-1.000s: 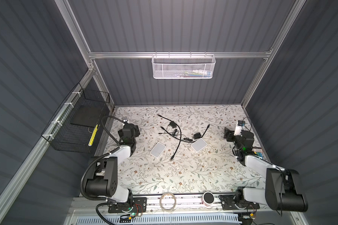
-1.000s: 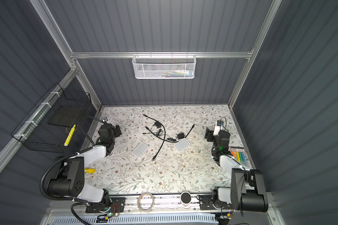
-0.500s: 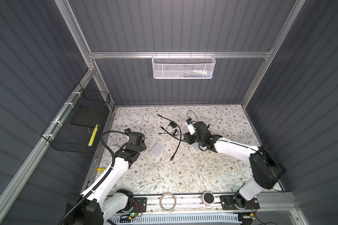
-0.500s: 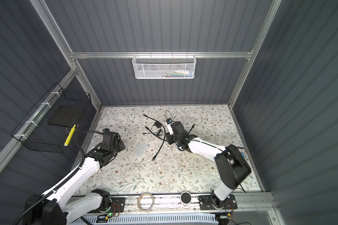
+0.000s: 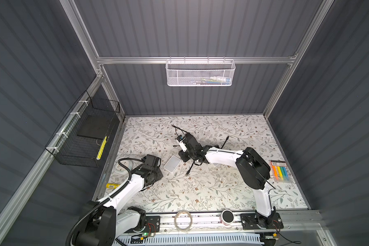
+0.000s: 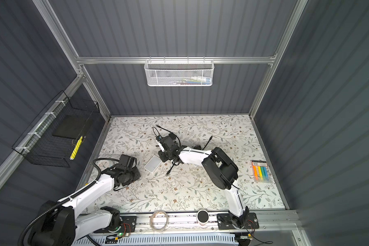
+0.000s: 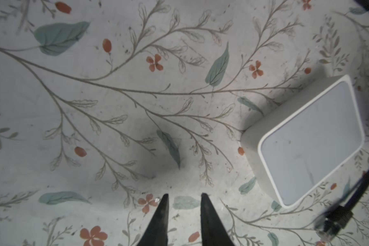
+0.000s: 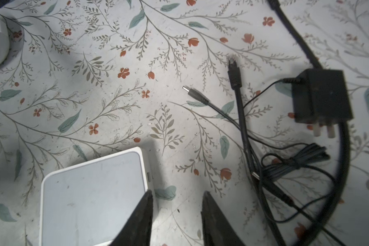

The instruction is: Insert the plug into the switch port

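Overhead, both top views show the white switch [image 5: 172, 166] lying flat on the floral mat [image 5: 222, 191] between the two arms, with the left gripper [image 7: 184, 194] near one side and the right gripper [image 8: 177, 191] stretched across the middle to the other. From above, the black housings hide the fingertips, so only the wrist views settle them.

The left wrist view shows the left fingers [image 7: 161, 219] a narrow gap apart with bare mat between them, pinching nothing, and the switch well off to one side, untouched. It also catches a blurred network plug [image 7: 332, 221] on a black cable [image 7: 362, 187] just past the switch's corner. In both top views that plug is only a thin dark cable end.

The right wrist view shows the right fingers [image 8: 142, 219] parted, a printed leaf visible in the gap, nothing gripped. One finger overlaps the switch's corner in the picture, but I cannot tell whether it touches. Only this view shows a small slot [image 8: 148, 176] on the switch's side wall, probably a port. It alone shows the loose leads beyond: a barrel plug [image 8: 193, 94] lying free on the mat, a second network plug [image 8: 233, 70] just beside it, and the black power adapter [image 8: 322, 98] with its bundled cord [image 8: 296, 159]. Every plug in view lies on the mat, apart from the switch
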Available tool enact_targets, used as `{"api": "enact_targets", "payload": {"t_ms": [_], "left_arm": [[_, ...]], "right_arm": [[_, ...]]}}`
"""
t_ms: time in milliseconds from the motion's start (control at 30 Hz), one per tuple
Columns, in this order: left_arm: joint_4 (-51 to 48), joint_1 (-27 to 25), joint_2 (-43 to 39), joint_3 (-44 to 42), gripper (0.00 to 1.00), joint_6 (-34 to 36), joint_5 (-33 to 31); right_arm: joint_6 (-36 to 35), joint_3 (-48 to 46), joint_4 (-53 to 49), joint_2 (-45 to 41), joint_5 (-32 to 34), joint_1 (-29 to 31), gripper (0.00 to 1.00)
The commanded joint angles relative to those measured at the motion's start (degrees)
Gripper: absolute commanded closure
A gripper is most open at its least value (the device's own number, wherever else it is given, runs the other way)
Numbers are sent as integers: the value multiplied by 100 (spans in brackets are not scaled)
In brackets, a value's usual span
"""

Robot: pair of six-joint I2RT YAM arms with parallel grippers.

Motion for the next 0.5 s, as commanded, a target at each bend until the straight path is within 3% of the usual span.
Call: {"api": "enact_targets", "payload": {"t_ms": [0,200,467], "left_arm": [[70,-16,271,194,73,-4,49],[441,-11,712,290,73,-5,126],[967,-12,1328,303,73,-50,290]], "right_arm": [[154,101,-39,220,-30,68,59],[117,159,-108,425,327,97,57],[159,94,-144,467,223,139,57]]}}
